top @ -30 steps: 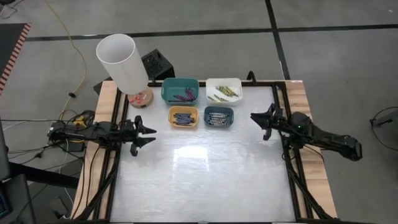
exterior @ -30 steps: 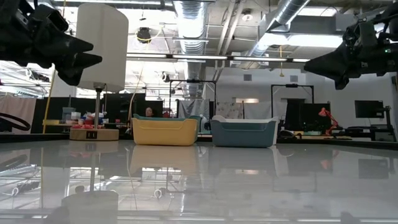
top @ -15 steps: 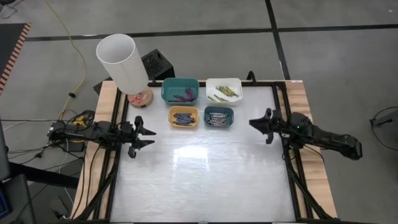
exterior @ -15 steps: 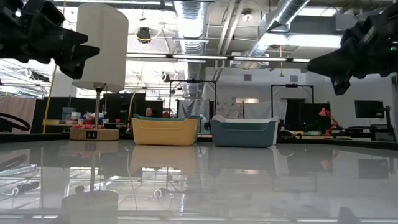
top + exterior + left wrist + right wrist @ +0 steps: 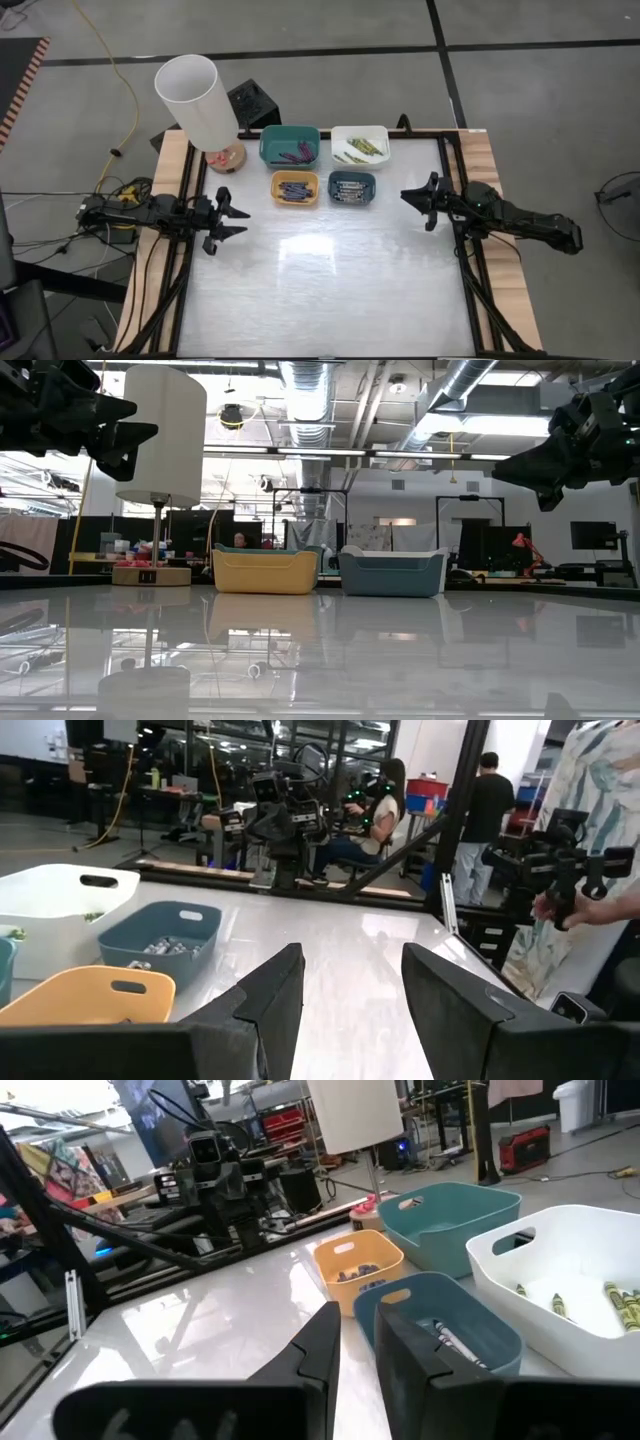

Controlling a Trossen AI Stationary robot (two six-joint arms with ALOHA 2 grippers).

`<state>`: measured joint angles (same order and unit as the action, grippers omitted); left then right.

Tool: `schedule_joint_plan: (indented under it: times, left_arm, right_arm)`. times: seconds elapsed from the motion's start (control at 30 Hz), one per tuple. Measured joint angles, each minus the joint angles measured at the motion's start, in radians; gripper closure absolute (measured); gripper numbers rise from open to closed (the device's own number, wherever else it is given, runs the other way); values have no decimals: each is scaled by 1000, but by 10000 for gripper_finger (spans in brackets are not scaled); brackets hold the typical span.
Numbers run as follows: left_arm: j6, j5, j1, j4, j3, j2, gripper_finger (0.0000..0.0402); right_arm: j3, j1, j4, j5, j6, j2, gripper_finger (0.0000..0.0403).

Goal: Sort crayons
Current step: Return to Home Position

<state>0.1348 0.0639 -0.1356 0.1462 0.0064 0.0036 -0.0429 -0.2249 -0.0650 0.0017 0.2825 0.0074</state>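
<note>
The crayons (image 5: 296, 154) lie in four small bins (image 5: 360, 128) grouped near the desk's (image 5: 330, 290) 12 o'clock edge. The left claw (image 5: 243, 221) hovers at 9 o'clock, fingers well apart and empty. The right claw (image 5: 405, 196) hovers at 3 o'clock, fingers only narrowly apart.

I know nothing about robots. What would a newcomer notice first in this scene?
Four small bins cluster at the far middle of the table: a teal bin holding purple crayons, a white bin with yellow-green crayons, and nearer, a yellow bin and a blue bin. The left gripper and right gripper hover at opposite table edges, jaws open and empty. A tall white lamp stands at the far-left corner.
</note>
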Motion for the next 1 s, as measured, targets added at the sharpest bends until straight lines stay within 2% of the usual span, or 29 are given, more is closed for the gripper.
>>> schedule_joint_plan:
  times: [0.23, 0.47, 1.0]
  left_arm:
    - [12, 24, 0, -4, 0, 0, 242]
    - [96, 33, 0, -107, 1, 2, 242]
    - [93, 24, 0, -106, 1, 5, 242]
  right_arm:
    - [1, 0, 0, 0, -1, 0, 326]
    - [1, 0, -1, 0, -3, 0, 326]
    - [2, 0, -2, 0, -2, 0, 326]
